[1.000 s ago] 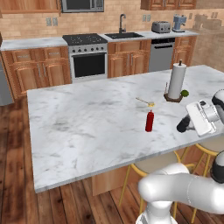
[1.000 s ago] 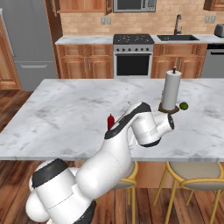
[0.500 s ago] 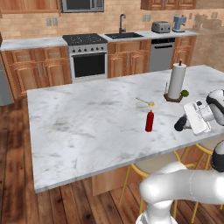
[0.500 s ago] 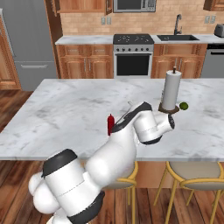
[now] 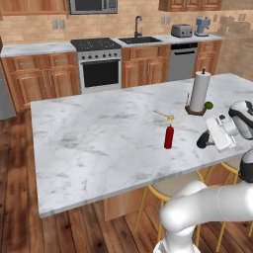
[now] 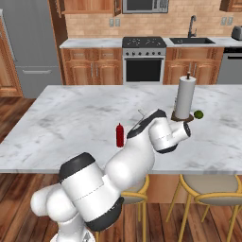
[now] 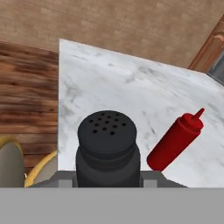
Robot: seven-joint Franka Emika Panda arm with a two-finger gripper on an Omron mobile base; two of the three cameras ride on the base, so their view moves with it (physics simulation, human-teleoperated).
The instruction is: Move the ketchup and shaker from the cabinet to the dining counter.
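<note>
Over counter top, gripper (image 5: 203,142) holding shaker (image 7: 108,146); early release drops it onto the counter, wide swing topples ketchup (image 5: 169,137)

I see the dining counter (image 5: 99,133), white-grey veined marble, carrying the upright ketchup (image 5: 169,137), a paper towel roll (image 5: 199,92) with a lime (image 5: 208,105) beside it, and a small yellow item (image 5: 170,117).

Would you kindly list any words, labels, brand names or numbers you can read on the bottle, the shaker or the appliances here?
None can be read.
ketchup: plain red, no label.
shaker: plain black, only holes on top.
microwave and toaster: too small to show any marking.
</note>
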